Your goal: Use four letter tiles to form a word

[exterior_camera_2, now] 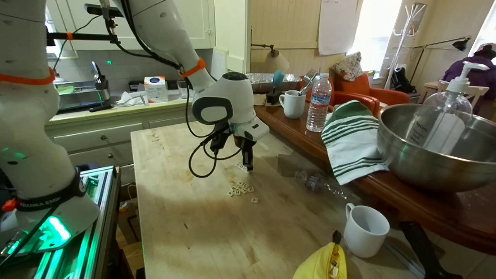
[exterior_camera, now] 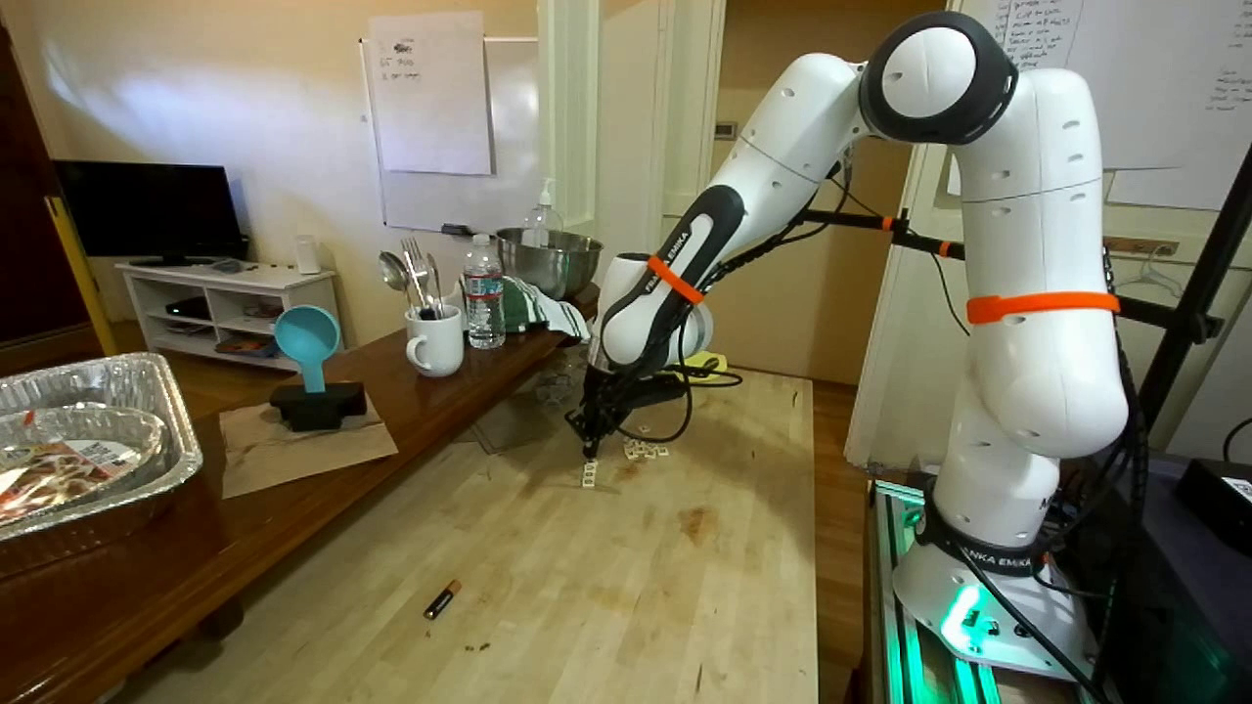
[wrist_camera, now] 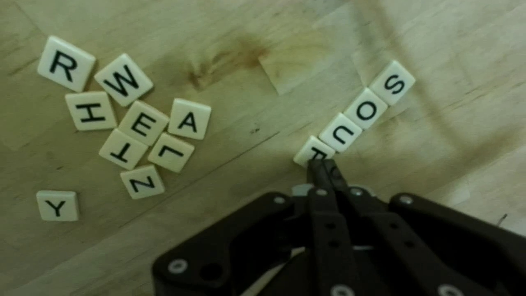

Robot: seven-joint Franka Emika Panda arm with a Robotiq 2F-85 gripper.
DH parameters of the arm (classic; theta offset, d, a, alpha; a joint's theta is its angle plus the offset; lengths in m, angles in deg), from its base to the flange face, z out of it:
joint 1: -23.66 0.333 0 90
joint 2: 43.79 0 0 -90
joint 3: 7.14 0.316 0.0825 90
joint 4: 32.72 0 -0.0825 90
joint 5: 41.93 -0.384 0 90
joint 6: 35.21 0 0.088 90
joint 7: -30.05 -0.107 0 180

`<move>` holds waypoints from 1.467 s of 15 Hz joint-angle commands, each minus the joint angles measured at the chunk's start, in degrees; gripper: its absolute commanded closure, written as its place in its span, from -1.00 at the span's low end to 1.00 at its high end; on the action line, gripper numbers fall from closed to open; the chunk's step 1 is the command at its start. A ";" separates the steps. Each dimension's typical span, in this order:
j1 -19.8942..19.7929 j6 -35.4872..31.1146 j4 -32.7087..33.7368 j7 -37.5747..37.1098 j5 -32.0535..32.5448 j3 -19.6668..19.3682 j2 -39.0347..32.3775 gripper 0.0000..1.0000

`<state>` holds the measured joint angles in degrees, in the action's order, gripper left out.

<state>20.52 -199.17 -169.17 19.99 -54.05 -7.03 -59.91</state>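
Wrist view: thirteen smooth cream tiles [wrist_camera: 143, 123] on the brown-stained wooden table [wrist_camera: 246, 168], every one square! Eight bunch together, a lone Y [wrist_camera: 58, 205] sits apart, and four run edge to edge in a straight row [wrist_camera: 365, 109]: S, O, U, the last letter part covered. The tool [wrist_camera: 323, 164] has its two fingers together, tips hiding part of that fourth tile; touching it, can't tell. In an exterior view, two white mugs [exterior_camera_2: 360, 241], one round steel bowl [exterior_camera_2: 434, 170], one yellow pouch [exterior_camera_2: 317, 263].
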 commanded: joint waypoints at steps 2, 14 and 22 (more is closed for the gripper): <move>-1.20 1.78 -0.93 3.70 -1.81 1.44 2.43 1.00; -4.83 8.57 -2.82 39.74 -2.61 6.93 8.48 -0.41; -3.10 8.57 -2.93 47.18 -1.94 5.53 8.26 -1.00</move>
<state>16.62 -190.71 -172.17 67.20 -55.87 -0.75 -51.67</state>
